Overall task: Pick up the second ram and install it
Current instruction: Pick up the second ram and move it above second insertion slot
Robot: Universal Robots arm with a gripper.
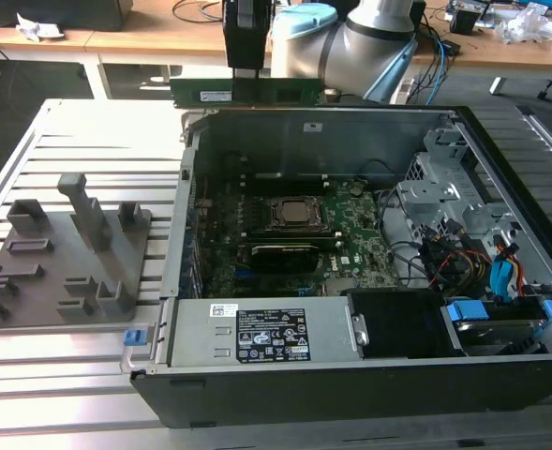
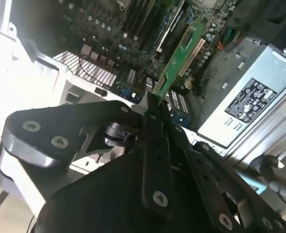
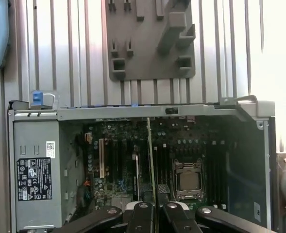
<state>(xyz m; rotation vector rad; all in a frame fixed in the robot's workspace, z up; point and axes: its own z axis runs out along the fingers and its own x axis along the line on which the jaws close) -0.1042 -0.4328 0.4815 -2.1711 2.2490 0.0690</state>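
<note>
Above the far wall of the case [image 1: 332, 120] in the exterior view, the gripper [image 1: 246, 84] is clamped on the ram [image 1: 290, 91], a long, thin green stick held level, its broad face showing a pale label [image 1: 216, 95]. In both wrist views it appears edge-on, a narrow green strip [image 2: 179, 53] [image 3: 150, 155] over the motherboard [image 3: 181, 145].

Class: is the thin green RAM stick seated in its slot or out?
Out: the black gripper clamps the thin green RAM stick above the open computer case.
</note>
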